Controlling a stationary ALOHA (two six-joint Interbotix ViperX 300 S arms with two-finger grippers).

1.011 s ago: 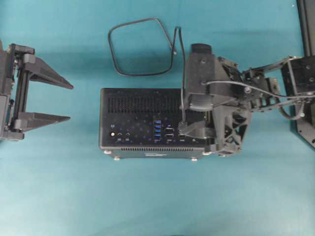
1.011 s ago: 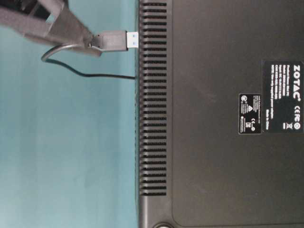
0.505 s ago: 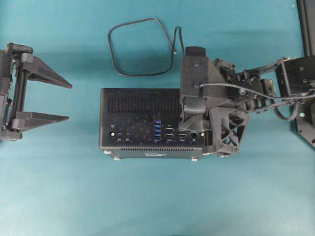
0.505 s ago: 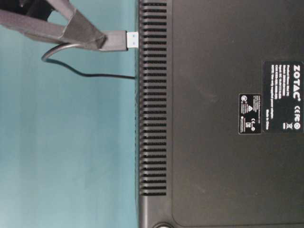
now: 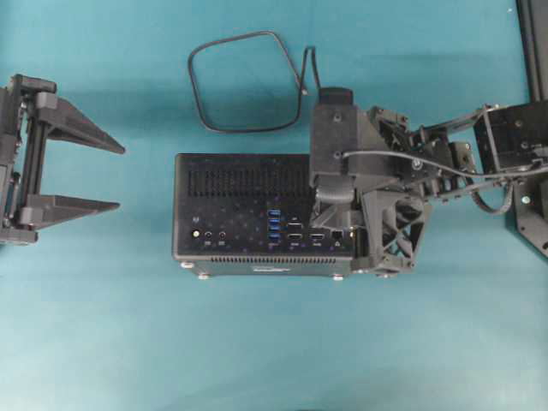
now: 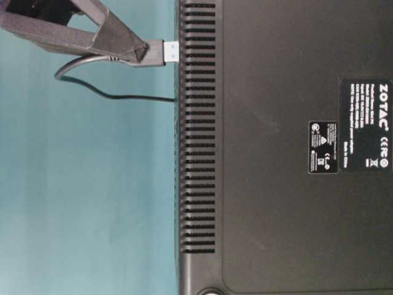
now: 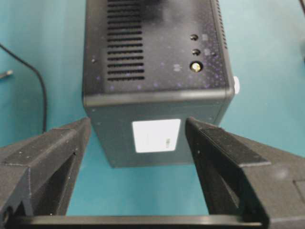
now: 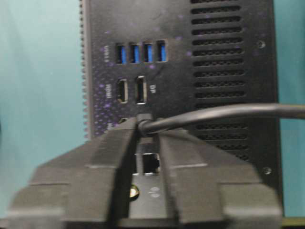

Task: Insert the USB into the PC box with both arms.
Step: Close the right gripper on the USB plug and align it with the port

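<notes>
Between right gripper [image 8: 143, 138] fingers, USB [image 6: 156, 53] plug, clamped

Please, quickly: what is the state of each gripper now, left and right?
Left gripper: open, holding nothing, just short of the PC box.
Right gripper: shut on the USB plug, over the PC box.

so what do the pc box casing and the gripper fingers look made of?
PC box: looks like matte black painted sheet metal, with punched vent slots and crisp edges; could be plastic. Left gripper fingers: likely 3D-printed black plastic, matte with a faintly grainy surface.
</notes>
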